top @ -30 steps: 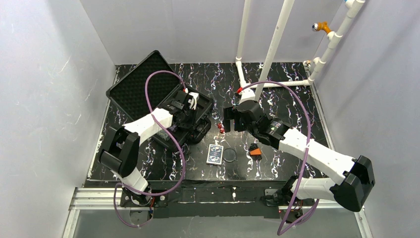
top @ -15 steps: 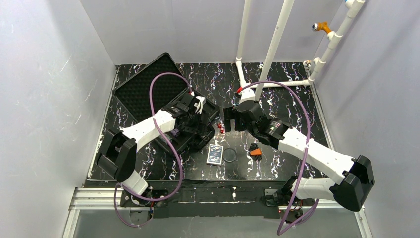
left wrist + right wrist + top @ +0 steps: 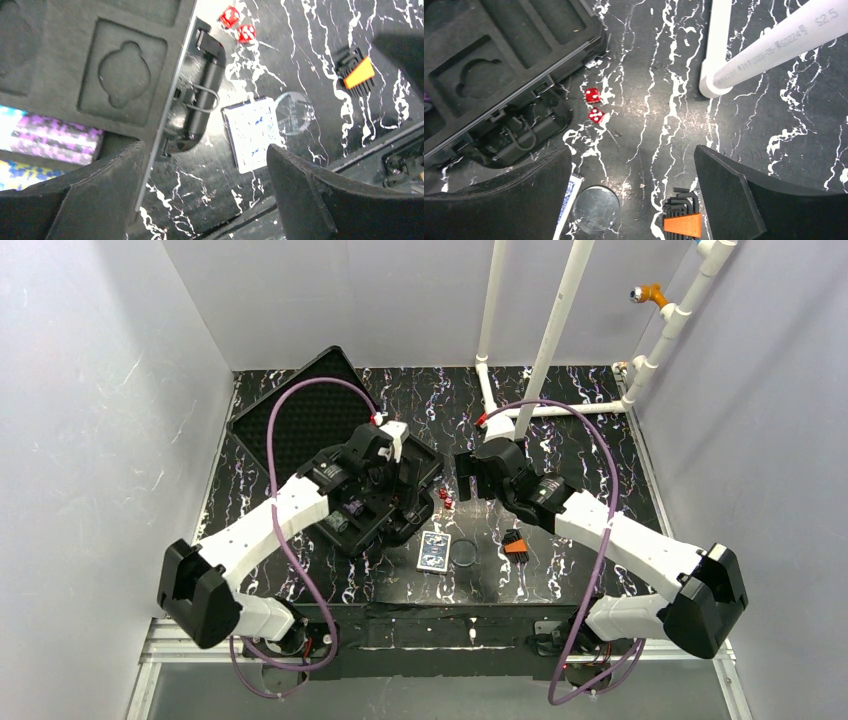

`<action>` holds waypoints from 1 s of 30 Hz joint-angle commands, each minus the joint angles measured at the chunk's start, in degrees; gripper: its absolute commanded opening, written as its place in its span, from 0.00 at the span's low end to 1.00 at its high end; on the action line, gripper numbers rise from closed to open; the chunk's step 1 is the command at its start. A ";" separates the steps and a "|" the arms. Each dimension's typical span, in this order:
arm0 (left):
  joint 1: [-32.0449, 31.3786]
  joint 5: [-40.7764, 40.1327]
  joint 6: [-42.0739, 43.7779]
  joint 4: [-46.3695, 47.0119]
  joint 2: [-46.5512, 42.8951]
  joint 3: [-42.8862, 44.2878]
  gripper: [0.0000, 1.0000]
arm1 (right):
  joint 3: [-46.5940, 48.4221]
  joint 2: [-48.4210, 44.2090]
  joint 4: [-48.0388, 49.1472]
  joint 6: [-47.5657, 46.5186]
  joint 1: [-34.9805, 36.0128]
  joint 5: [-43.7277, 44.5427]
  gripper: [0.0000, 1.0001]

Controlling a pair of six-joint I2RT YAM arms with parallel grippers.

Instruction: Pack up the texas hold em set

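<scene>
From above, my left arm is stretching out further than a second ago. Its elbow is swinging outward, and my left pincer (image 3: 402,496) is rising above the black hard case (image 3: 300,420). The case itself is now lying a little more toward the middle of the tabletop (image 3: 580,430). My right pincer (image 3: 468,476) is barely shifting, hanging just beyond the two red dice (image 3: 446,500). To me that means my left arm is closing on the loose pieces in front of the case: the blue-backed card deck (image 3: 434,551) and the round disc (image 3: 466,554) beside it, both still outside. My left wrist camera is giving me a closer look than the overhead: rolls of purple and teal chips (image 3: 55,142) are already lying in the moulded tray. My fingers are spread wide and carrying nothing, with the deck sitting between them below. My right wrist camera is looking down on the dice close by the case's latch side, which is sharper here than anywhere else. That pincer is also gaping wide and empty, with a white pipe (image 3: 774,40) off to the side.
</scene>
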 commanded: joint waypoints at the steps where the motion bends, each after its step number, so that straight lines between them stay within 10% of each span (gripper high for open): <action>1: -3.33 -1.31 -4.29 -1.23 -4.62 -5.69 0.91 | 3.01 0.71 1.12 -1.71 -2.14 1.74 1.00; 30: -22.18 -15.86 -19.86 7.37 8.10 -11.38 0.94 | 0.07 -0.71 2.32 -3.51 -6.79 -2.84 1.00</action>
